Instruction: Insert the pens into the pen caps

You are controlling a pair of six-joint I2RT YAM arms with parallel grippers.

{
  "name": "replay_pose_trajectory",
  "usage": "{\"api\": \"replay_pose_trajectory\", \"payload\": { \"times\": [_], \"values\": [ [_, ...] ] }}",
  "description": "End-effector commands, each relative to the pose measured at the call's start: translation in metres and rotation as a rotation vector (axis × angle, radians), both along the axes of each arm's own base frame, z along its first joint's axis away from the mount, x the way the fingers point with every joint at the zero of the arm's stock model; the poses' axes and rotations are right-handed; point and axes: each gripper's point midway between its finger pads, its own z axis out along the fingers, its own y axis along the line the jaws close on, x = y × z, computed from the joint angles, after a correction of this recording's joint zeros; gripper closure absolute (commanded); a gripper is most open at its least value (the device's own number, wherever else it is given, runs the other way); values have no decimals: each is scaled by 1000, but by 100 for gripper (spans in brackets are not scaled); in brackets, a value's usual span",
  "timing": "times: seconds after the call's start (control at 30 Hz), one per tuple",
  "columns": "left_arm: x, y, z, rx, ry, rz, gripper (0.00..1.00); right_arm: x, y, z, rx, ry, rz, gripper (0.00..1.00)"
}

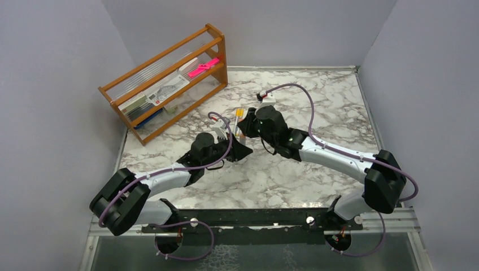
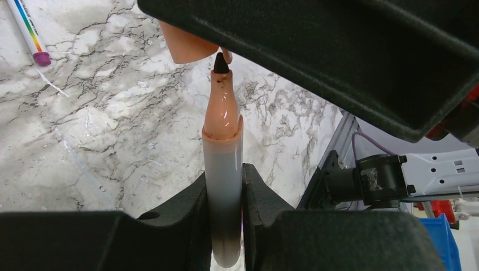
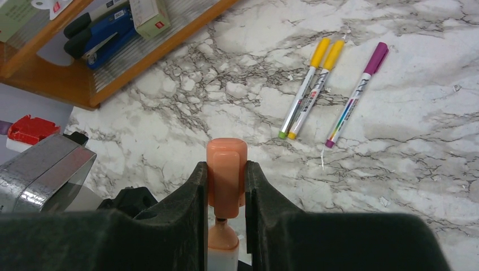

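My left gripper (image 2: 224, 197) is shut on a pen (image 2: 223, 164) with a pale barrel, an orange neck and a black tip, held upright. My right gripper (image 3: 226, 186) is shut on an orange pen cap (image 3: 226, 169). The pen's tip sits right at the cap's mouth (image 2: 183, 48), and the orange neck (image 3: 222, 243) still shows below the cap. The two grippers meet mid-table, left gripper (image 1: 236, 148) and right gripper (image 1: 244, 131). Two yellow-capped pens (image 3: 308, 87) and a purple-capped pen (image 3: 357, 93) lie on the marble beyond.
A wooden rack (image 1: 169, 79) stands at the back left, holding a bright pink flat item (image 1: 203, 66) and a blue stapler (image 3: 99, 34). A small white part (image 1: 264, 96) on the purple cable sits on top of the right gripper. Grey walls close in the table.
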Motion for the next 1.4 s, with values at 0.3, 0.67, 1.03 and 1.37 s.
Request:
{"api": "replay_pose_trajectory", "payload": {
  "times": [0.3,0.67,1.03,1.37],
  "values": [
    [1,1,-2,-7,-7,6,100,-5,6,11,46,-19,30,99],
    [0,4,-10,7,8,15,100,-6,3,11,45,-22,25,99],
    [1,4,-11,10,8,20,100,-8,4,9,46,-15,36,99],
    [17,0,1,1,-20,40,100,-12,4,-2,41,5,48,99]
  ]
}}
